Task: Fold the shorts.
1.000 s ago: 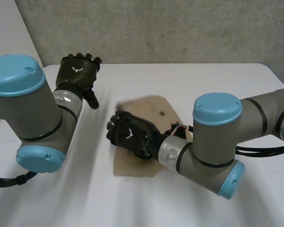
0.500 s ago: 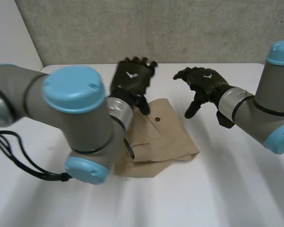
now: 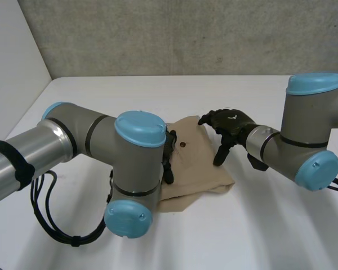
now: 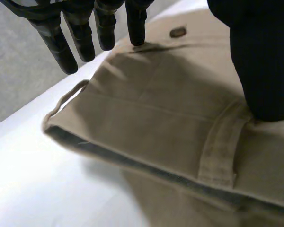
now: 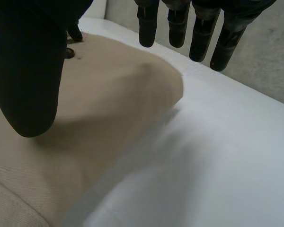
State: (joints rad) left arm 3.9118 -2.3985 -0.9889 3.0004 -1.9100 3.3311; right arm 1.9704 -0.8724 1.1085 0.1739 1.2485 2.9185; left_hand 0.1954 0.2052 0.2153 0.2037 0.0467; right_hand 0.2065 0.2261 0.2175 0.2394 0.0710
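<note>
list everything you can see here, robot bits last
shorts: 1, tan, folded, middle of the table
button: 1, dark brown, on the top layer of the shorts
belt loops: 2, tan, on the waistband of the shorts
table: 1, white, under everything
wall: 1, grey, behind the table
arms: 2, grey with light-blue caps, left arm and right arm reaching in from either side
left hand: 1, black, open, on the shorts, one fingertip touching the cloth near the button, thumb down by one belt loop
right hand: 1, black, open, at the opposite edge of the shorts, thumb over the cloth, fingers over bare table
</note>
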